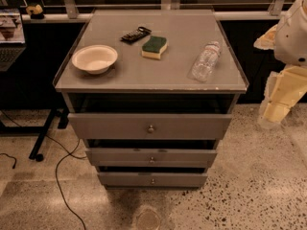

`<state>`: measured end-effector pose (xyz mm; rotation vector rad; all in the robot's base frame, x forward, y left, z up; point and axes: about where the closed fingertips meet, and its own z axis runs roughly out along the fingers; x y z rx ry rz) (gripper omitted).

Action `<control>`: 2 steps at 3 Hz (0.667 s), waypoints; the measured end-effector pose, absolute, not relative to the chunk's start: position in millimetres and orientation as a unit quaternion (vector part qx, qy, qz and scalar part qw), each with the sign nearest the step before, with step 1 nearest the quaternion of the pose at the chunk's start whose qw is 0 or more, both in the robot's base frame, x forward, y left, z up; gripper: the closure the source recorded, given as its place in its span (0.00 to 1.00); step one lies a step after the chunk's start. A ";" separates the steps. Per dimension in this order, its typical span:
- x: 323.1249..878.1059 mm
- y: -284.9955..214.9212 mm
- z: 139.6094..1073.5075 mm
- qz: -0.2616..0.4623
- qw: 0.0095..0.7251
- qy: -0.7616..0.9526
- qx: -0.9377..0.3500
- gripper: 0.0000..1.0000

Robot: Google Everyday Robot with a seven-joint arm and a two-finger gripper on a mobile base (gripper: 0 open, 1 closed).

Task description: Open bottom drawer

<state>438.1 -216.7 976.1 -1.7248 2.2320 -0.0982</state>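
Observation:
The bottom drawer (152, 178) is the lowest of three grey flat fronts on the cabinet, with a small round metal knob (152, 180) at its centre. Its front stands a little out from the cabinet, with a dark gap above it. The middle drawer (151, 157) and the tall top drawer (150, 126) also stand slightly out. My gripper (274, 110) hangs at the right edge of the view on the pale arm (291, 37), to the right of the cabinet and well above and away from the bottom knob. It touches nothing.
On the cabinet top (177, 78) lie a white bowl (94, 58), a green-and-yellow sponge (154, 47), a clear plastic bottle (205, 61) on its side and a black object (135, 34). A laptop (9, 32) sits at left, above a black desk leg (43, 135). Cables (60, 176) trail on the speckled floor.

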 end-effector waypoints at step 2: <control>437.9 -217.5 976.8 -0.042 0.165 0.780 -0.603 0.00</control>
